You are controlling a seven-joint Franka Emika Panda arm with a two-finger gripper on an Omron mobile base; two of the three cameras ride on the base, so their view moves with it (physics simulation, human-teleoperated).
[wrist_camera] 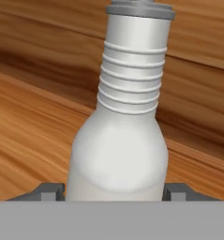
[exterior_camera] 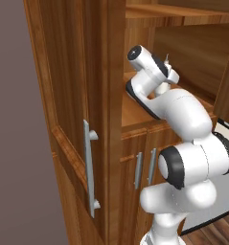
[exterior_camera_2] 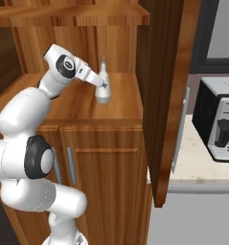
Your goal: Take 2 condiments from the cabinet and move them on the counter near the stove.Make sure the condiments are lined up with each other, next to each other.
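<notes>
A whitish pear-shaped condiment bottle (exterior_camera_2: 102, 92) with a ribbed neck and thin nozzle stands upright on the open cabinet's wooden shelf (exterior_camera_2: 63, 105). My gripper (exterior_camera_2: 104, 86) reaches in from the left and is shut on the bottle's body. In the hand view the bottle (wrist_camera: 118, 150) fills the middle, and the two fingertips (wrist_camera: 50, 191) press against its left and right sides. In the left base view the arm hides the bottle except for part of its lower body and its nozzle tip (exterior_camera: 166, 58), just above the gripper (exterior_camera: 171, 76). The beige counter (exterior_camera_2: 183, 167) lies right of the cabinet.
The cabinet's tall door (exterior_camera_2: 164, 95) stands open to the right of the shelf, with its silver bar handle (exterior_camera_2: 180, 129). Another shelf board (exterior_camera_2: 73, 19) runs above the bottle. A steel and black appliance (exterior_camera_2: 221, 119) sits on the counter. The other open door (exterior_camera: 77, 95) is at the left.
</notes>
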